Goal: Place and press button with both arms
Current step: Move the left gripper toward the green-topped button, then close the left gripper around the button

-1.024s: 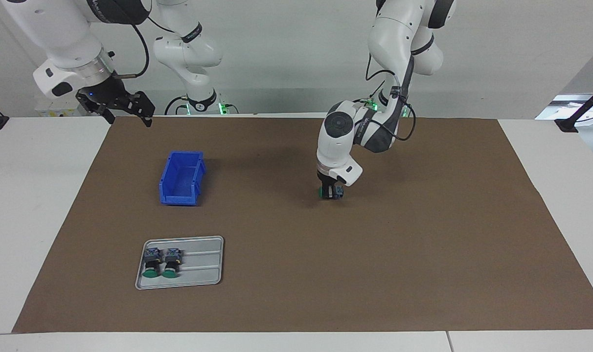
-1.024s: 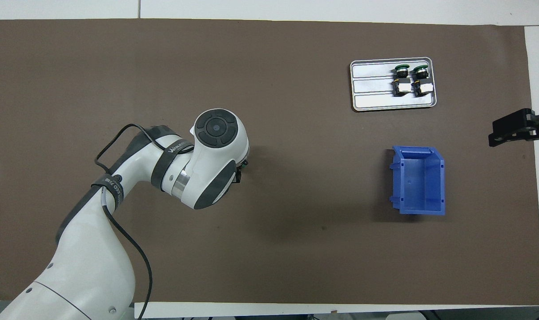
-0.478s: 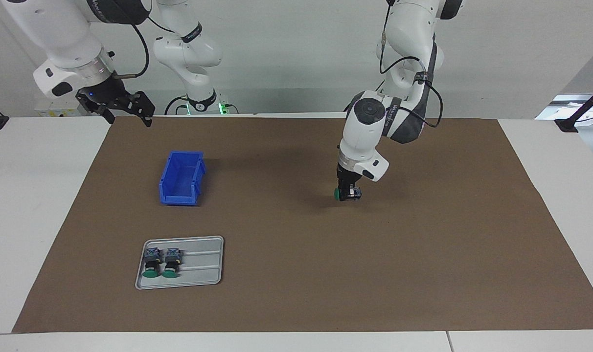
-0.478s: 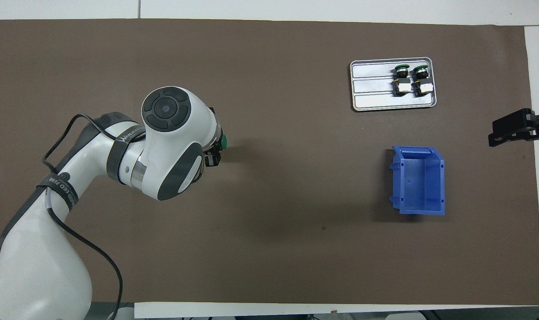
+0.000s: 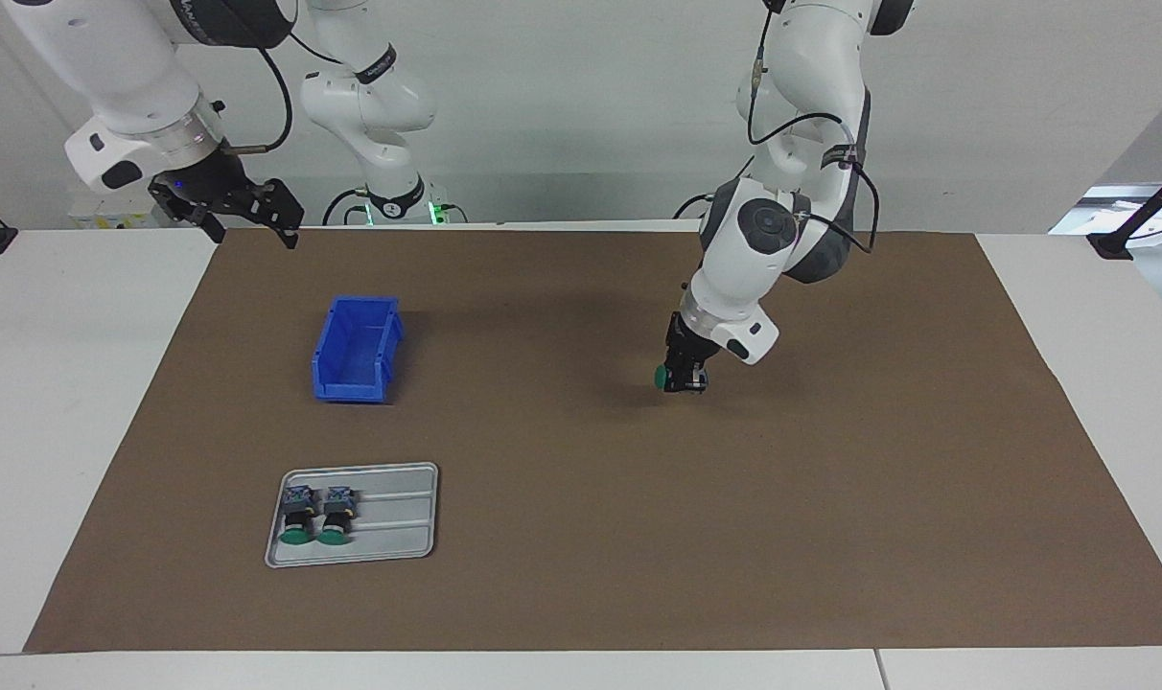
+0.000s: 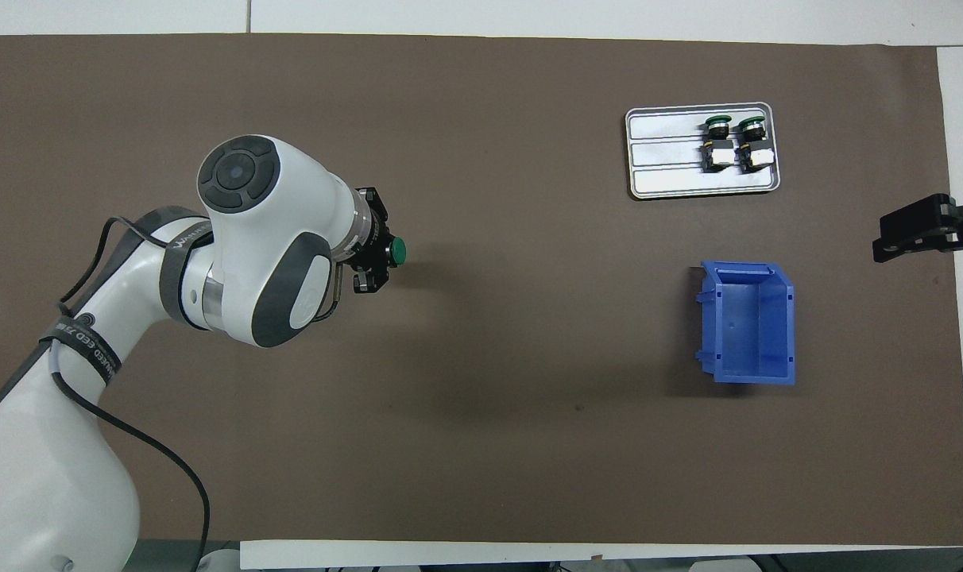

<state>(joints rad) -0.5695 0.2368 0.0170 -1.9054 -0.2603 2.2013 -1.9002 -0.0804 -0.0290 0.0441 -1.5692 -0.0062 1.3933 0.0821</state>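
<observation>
The left gripper [image 5: 685, 376], fingers clamped on the green-capped black push-button [image 5: 662, 377] low over the brown mat's [image 5: 581, 575] middle, should hold it steady while the open-fingered right gripper [image 5: 241, 213] waits

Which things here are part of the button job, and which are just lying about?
In the job:
- button held by the left gripper over the mat
- right gripper, waiting, jaws open

Lying about:
- blue bin
- grey tray with two spare buttons
</observation>
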